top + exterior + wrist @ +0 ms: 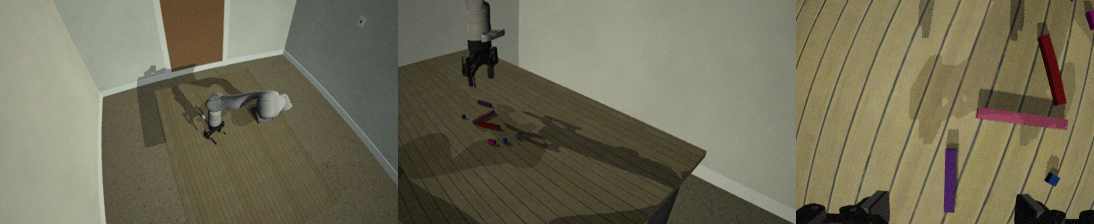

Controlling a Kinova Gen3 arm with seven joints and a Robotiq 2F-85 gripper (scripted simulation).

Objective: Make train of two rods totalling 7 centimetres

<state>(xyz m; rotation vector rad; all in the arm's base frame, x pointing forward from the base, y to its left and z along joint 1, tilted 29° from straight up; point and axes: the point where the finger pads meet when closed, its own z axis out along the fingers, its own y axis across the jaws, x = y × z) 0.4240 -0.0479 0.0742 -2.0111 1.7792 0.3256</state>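
My gripper (481, 77) is open and empty, hanging above the table just behind the purple rod (484, 103). In the wrist view the purple rod (950, 180) lies flat, alone, a little ahead of my fingers and centred between them. A pink rod (1022, 117) and a red rod (1052, 68) lie to its right, meeting at one end in a V shape. One blue cube (1052, 179) sits near the pink rod.
The arm's shadow falls across the wooden table top (560, 134) beside the rods. The table's right edge and corner (700, 156) are far from the rods. In the top view the arm's base (270, 107) stands to the right of the gripper (213, 131).
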